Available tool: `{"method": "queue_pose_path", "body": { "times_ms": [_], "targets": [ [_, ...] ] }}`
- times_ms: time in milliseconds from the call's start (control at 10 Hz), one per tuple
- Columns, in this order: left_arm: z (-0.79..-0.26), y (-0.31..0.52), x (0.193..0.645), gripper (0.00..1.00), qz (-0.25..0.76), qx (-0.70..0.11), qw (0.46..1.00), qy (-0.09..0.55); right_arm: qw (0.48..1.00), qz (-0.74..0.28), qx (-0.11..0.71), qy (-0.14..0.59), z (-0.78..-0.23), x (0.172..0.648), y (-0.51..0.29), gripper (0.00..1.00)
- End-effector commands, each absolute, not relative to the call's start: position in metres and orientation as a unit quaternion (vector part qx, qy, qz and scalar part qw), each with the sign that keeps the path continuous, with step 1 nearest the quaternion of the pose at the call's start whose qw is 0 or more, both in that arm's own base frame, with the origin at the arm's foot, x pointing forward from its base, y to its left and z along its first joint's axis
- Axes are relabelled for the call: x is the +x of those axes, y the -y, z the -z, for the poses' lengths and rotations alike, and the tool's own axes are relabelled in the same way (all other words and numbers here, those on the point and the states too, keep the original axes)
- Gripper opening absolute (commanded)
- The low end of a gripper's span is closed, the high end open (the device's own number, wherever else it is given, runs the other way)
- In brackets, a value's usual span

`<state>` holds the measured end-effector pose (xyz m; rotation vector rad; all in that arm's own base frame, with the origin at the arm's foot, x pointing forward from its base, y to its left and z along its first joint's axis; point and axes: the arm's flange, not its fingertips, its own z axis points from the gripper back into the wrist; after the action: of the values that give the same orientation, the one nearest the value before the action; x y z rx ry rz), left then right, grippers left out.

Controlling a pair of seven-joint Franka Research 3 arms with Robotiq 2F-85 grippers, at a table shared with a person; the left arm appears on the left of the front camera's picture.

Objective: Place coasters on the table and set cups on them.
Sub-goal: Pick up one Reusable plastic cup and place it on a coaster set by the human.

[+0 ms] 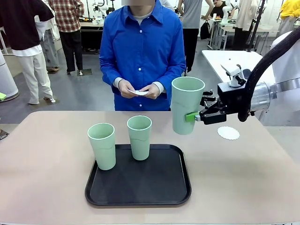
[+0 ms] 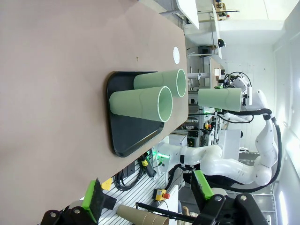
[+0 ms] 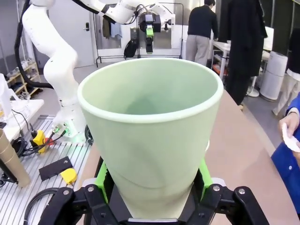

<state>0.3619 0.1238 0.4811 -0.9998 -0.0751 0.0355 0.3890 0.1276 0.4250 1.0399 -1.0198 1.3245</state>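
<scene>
Left gripper: the left gripper [image 2: 147, 194] stood released and empty at the robot's edge of the table [image 2: 56, 93], seemingly parked out of the other arm's way.
Tray: a black tray [image 1: 140, 202] lay at six o'clock on the table, closest to the robot, apparently the stock point for cups.
Waiting cups: a left cup [image 1: 102, 145] stood at ten o'clock on the tray and a middle cup [image 1: 139, 137] at twelve, both upright and apart, with no coaster beneath either.
Carried cup: the third cup [image 1: 186, 105] hung upright, clear of the table, at two o'clock from the tray. It was probably raised so its base could pass over the tray rim.
Right gripper: the right gripper [image 1: 192, 116] was clenched on the third cup's lower wall from the side, a green pad on each flank. That low side grasp left the mouth free and kept the cup level.
Coaster: one coaster [image 1: 228, 132] lay flat at three o'clock from the carried cup's base, near but apart, and was likely its landing spot.
Person: at twelve o'clock, the person's hands [image 1: 151, 90] pinched white paper pieces [image 1: 139, 92], probably the remaining coasters, not yet laid.
</scene>
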Motion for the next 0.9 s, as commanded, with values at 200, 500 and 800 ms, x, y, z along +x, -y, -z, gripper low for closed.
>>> {"method": "queue_pose_path", "body": {
  "times_ms": [200,500,800],
  "targets": [
    [-0.483,-0.125,0.36,1.0,-0.016,-0.482,0.875,0.041,0.563,-0.542,0.434,0.448,-0.429,0.406,-0.104,0.83],
    [-0.483,-0.125,0.36,1.0,-0.016,-0.482,0.875,0.041,0.609,-0.472,0.394,0.501,-0.436,0.448,-0.019,0.83],
    [-0.483,-0.125,0.36,1.0,-0.016,-0.482,0.875,0.041,0.633,-0.423,0.395,0.515,-0.432,0.469,0.044,0.83]
  ]
}}
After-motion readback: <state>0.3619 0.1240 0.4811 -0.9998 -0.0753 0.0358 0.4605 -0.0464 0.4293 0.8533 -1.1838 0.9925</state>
